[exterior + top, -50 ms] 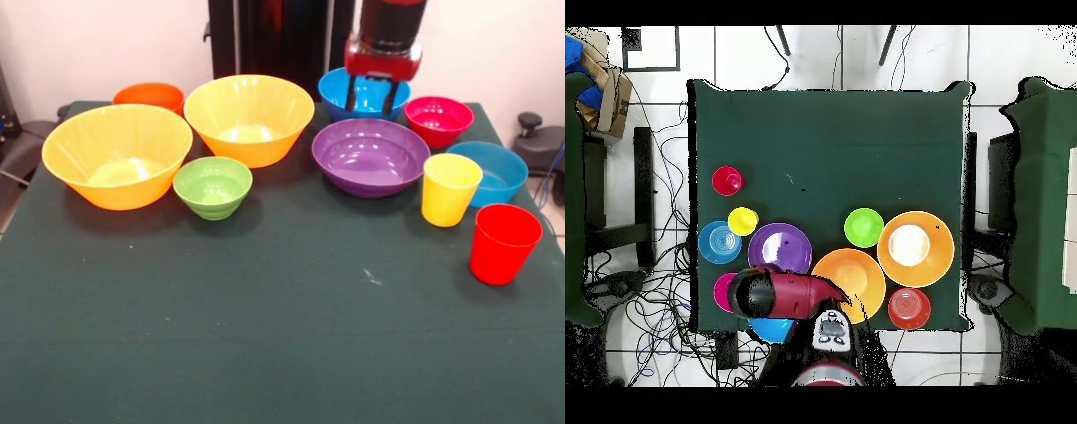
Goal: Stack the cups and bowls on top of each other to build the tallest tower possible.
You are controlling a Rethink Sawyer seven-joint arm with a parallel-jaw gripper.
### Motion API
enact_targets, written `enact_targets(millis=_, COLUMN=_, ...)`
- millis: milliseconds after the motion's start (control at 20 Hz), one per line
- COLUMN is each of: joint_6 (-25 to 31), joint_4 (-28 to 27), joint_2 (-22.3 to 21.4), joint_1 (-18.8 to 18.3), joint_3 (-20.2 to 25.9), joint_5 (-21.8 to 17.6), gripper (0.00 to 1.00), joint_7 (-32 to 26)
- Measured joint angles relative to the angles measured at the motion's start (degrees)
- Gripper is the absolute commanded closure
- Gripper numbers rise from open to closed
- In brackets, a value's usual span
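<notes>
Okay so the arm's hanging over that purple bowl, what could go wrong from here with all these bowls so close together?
1. The gripper hangs over the back of the purple bowl, jaws parted; the pink-red bowl and blue bowl sit close by, so a tilted lift might knock them.
2. The jaws aren't yet set over the rim; the glossy wall could slip.
3. The yellow cup and red cup stand upright and narrow, so a low sweep might tip them.

Eight bowls [250, 117] and two cups [449, 188] stand separately on the green table [265, 336].
</notes>
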Motion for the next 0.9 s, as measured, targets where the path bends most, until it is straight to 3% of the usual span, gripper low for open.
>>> enact_targets(millis=550, joint_6=-5.1, joint_4=-7.3, joint_2=10.3, joint_1=-3.4, joint_3=-2.6, joint_5=-5.0, gripper=0.0, joint_7=0.0)
enact_targets(millis=900, joint_6=-5.8, joint_4=-10.7, joint_2=11.7, joint_1=-3.4, joint_3=-3.8, joint_5=-7.3, gripper=0.0, joint_7=0.0)
